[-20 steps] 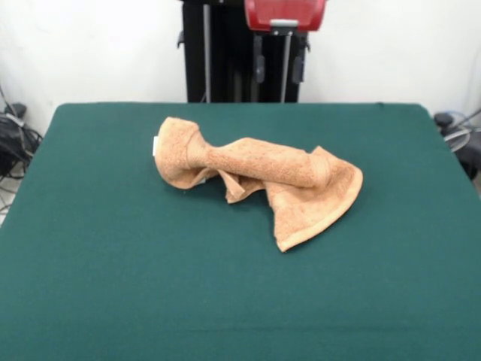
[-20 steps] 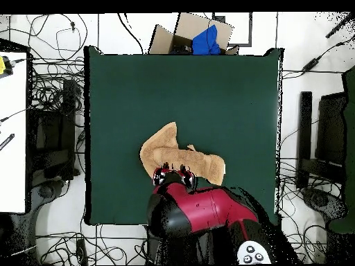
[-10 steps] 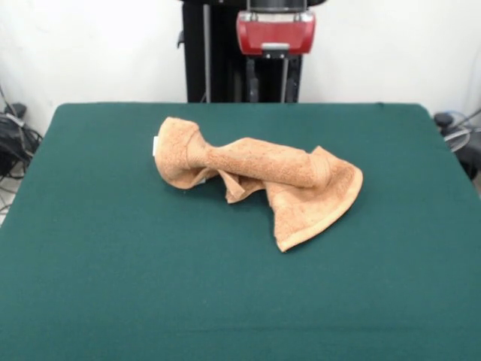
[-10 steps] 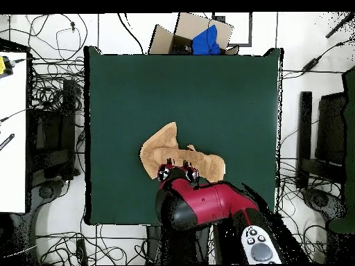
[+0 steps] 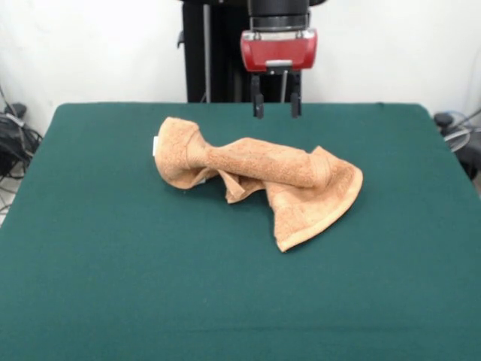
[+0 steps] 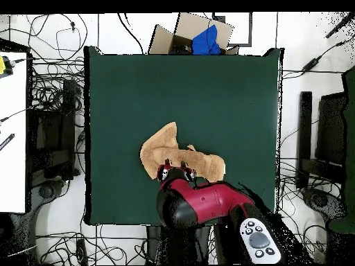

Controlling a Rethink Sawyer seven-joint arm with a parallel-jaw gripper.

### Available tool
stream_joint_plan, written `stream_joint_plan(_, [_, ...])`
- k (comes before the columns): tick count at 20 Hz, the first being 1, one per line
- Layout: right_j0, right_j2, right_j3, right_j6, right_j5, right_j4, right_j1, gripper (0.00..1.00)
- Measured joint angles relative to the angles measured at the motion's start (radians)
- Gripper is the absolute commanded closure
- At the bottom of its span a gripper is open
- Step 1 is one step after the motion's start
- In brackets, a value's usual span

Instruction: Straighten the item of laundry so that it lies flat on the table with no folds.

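Note:
The item of laundry is a light-orange towel, twisted and bunched in the middle of the green table, with a rolled lump at its left end and a flatter flap at its right. A tiny white tag shows at that left end. My gripper hangs open above the towel's far side, its two dark fingers apart and clear of the cloth. In the overhead view the towel lies toward the table's lower half, and the red arm covers its lower edge, with the gripper over it.
A cardboard box holding something blue sits past the table's top edge in the overhead view. Cables and dark equipment crowd the floor on both sides of the table.
The gripper has come down further into the front view, from its red body and fingers showing at the top to both fingers hanging above the towel. The towel has not moved.

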Motion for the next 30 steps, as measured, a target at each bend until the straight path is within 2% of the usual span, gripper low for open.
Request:
stream_joint_plan(10, [0.042, -0.079, -0.002, 0.0, -0.121, 0.0, 0.072, 0.0])
stream_joint_plan(23, [0.042, -0.087, -0.01, 0.0, -0.127, 0.0, 0.095, 0.0])
stream_joint_plan(30, [0.033, -0.087, -0.048, 0.0, -0.127, -0.003, 0.12, 0.0])
